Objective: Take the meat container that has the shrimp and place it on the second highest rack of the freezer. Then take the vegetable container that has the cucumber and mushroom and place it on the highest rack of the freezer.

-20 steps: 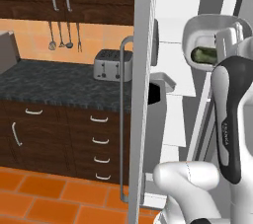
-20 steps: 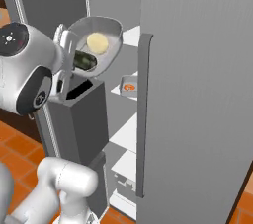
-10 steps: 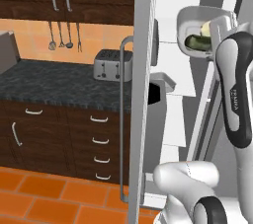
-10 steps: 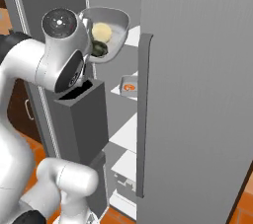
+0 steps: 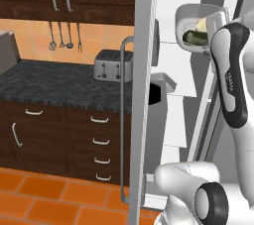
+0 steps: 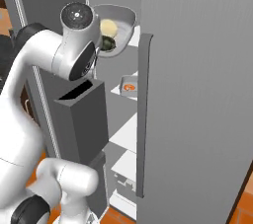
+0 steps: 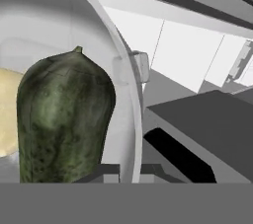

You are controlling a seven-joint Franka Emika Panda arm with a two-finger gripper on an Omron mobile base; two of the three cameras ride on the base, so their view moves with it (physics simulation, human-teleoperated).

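The vegetable container is a pale grey bowl held high at the open freezer, tilted on its side. It holds a dark green cucumber and a pale yellow mushroom. My gripper is shut on the bowl's rim, with the dark fingertips pinching either side of it. In the right base view the bowl sits just beyond my wrist, near the top of the freezer. The meat container with the orange shrimp rests on a white rack lower down inside.
The freezer door with its long handle stands open to my left. A dark grey bin sits below the bowl. White shelves step down inside. A toaster stands on the dark counter.
My arm has lifted the bowl higher and carried it further in toward the top of the freezer. The grip has stayed shut on the rim.
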